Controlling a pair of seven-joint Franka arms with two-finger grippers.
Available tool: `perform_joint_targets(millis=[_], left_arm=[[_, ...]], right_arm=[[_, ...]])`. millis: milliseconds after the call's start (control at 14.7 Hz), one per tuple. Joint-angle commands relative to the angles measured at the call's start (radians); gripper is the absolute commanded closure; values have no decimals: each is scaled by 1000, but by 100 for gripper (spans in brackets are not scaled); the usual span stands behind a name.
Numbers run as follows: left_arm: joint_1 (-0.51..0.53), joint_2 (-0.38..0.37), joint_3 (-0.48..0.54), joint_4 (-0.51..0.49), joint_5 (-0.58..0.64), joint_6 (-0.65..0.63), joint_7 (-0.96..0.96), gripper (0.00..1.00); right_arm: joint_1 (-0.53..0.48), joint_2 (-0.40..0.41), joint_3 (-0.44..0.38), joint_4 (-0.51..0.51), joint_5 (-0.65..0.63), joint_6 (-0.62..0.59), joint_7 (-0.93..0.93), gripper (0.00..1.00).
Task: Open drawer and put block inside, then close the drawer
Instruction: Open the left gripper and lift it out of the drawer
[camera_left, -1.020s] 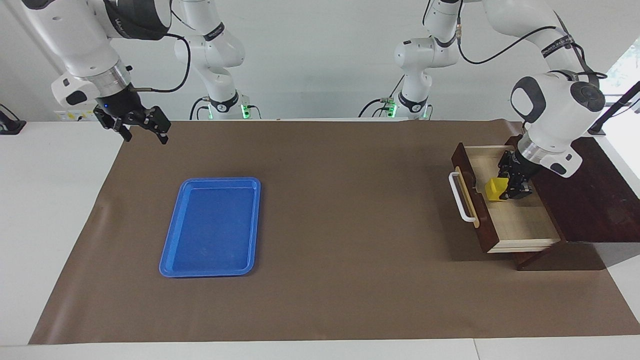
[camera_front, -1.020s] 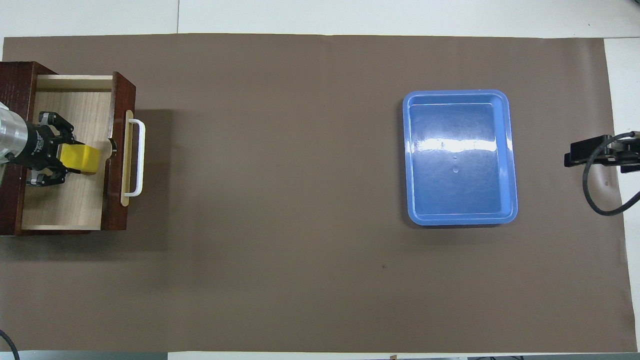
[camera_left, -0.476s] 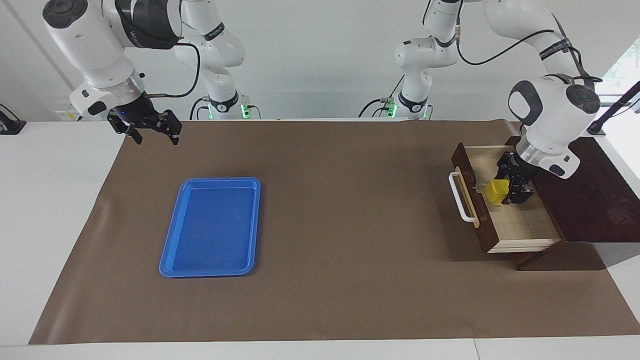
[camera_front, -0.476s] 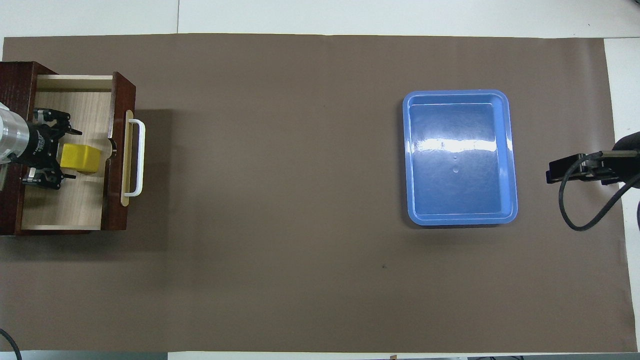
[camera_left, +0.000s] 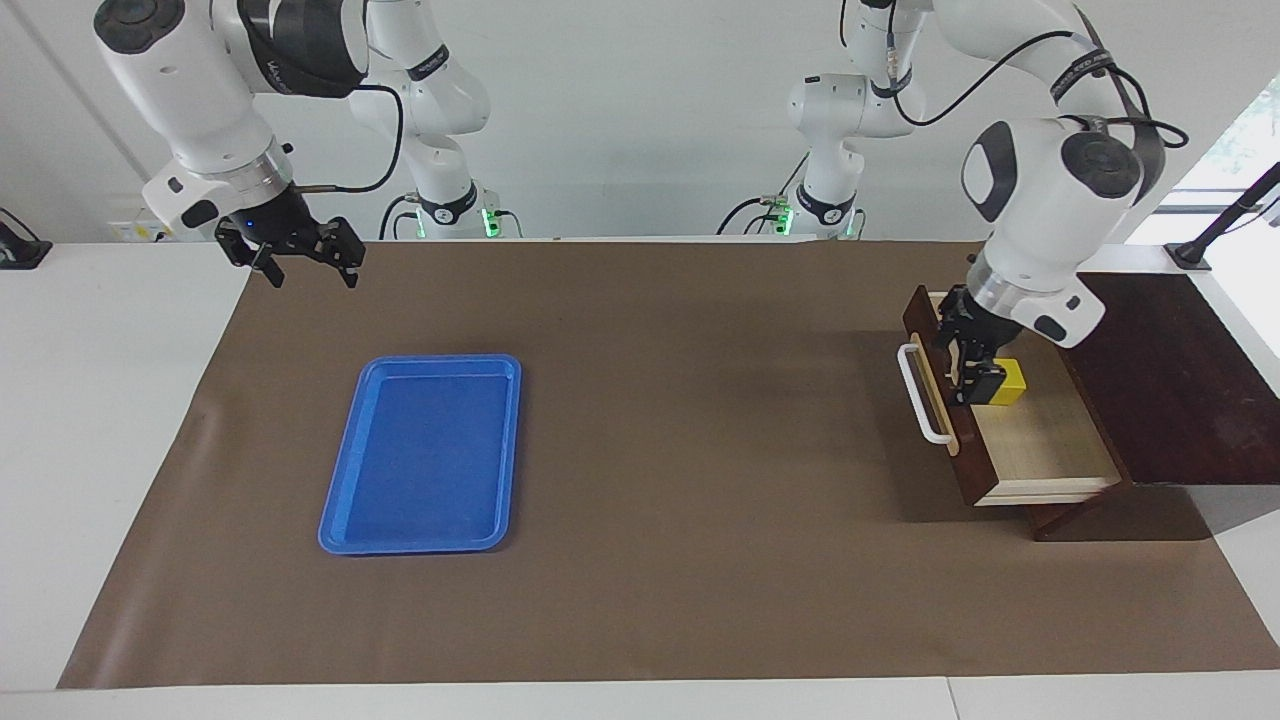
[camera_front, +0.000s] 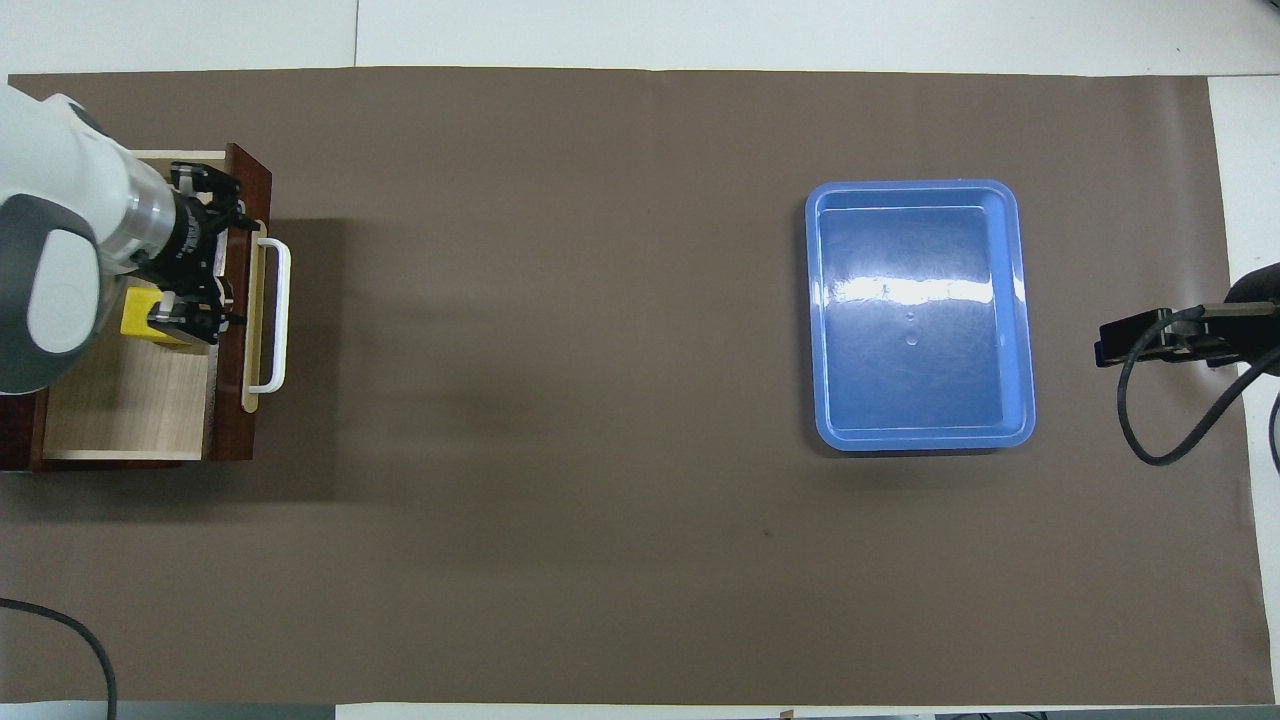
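The drawer (camera_left: 1045, 440) stands pulled out of its dark wooden box (camera_left: 1170, 380) at the left arm's end of the table, its white bar handle (camera_left: 915, 395) facing the table's middle. The yellow block (camera_left: 1006, 382) lies on the drawer's pale floor, close to the drawer front. It also shows in the overhead view (camera_front: 140, 326). My left gripper (camera_left: 966, 366) is open and empty over the drawer front, beside the block; the overhead view shows it (camera_front: 212, 252) with the fingers wide apart. My right gripper (camera_left: 308, 268) is open and empty, held up over the right arm's end of the table.
A blue tray (camera_left: 420, 455) lies empty on the brown mat toward the right arm's end; it also shows in the overhead view (camera_front: 920, 315). The right gripper (camera_front: 1140, 338) shows beside it over the mat's edge.
My left gripper has let go of the block, which now lies in the drawer. The gripper has risen and moved from inside the drawer to over the drawer front. The right gripper shifted slightly.
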Motion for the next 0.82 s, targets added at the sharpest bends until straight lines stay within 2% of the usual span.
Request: perform_joint_targets(millis=[0, 136, 748], left_arm=[[-30, 6, 15, -61, 30, 22, -35, 0], [-25, -23, 15, -141, 64, 87, -28, 0], [133, -11, 16, -113, 67, 101, 115, 0]], right_arm=[[3, -19, 2, -22, -18, 7, -15, 0], [15, -22, 2, -27, -18, 10, -12, 0], [11, -28, 0, -45, -18, 26, -12, 0]])
